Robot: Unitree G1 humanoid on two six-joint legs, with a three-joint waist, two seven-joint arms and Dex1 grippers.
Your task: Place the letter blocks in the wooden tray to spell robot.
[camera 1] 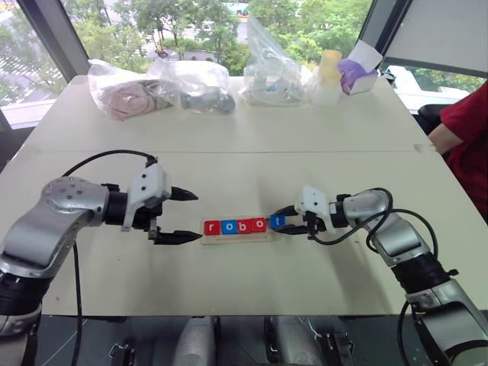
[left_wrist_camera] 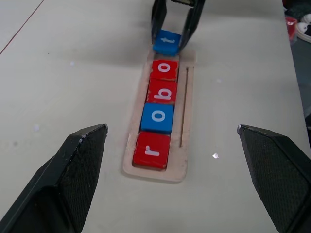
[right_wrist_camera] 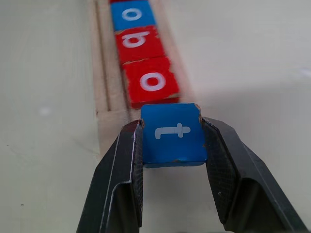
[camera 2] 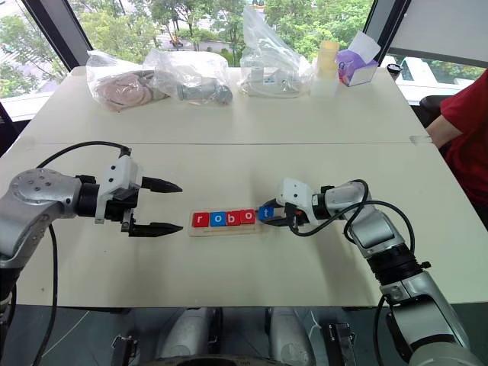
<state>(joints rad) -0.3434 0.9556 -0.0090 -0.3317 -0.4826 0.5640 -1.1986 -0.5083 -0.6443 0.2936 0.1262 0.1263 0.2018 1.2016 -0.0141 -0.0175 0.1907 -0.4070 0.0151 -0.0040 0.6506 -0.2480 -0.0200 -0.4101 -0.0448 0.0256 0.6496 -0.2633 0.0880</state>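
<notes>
now my right gripper (right_wrist_camera: 171, 141) pinches the blue t block (right_wrist_camera: 173, 132) at the wooden tray (left_wrist_camera: 187, 97) end; left gripper (camera 1: 180, 216) spread. a tilted block could catch the rim.

You have five letter blocks in front of you: three red ones, the r (left_wrist_camera: 152, 151), the b (left_wrist_camera: 162, 91) and the second o (left_wrist_camera: 164, 69), and two blue ones, the first o (left_wrist_camera: 158, 117) and the t (right_wrist_camera: 173, 133). You can count four of them lying in the one wooden tray (left_wrist_camera: 182, 167) and one at its far end between black fingers. At the back of the table you have three clear plastic bags (camera 1: 122, 90) (camera 1: 194, 84) (camera 1: 271, 72), and one person in a red sleeve (camera 1: 465, 126) at the right edge.
</notes>
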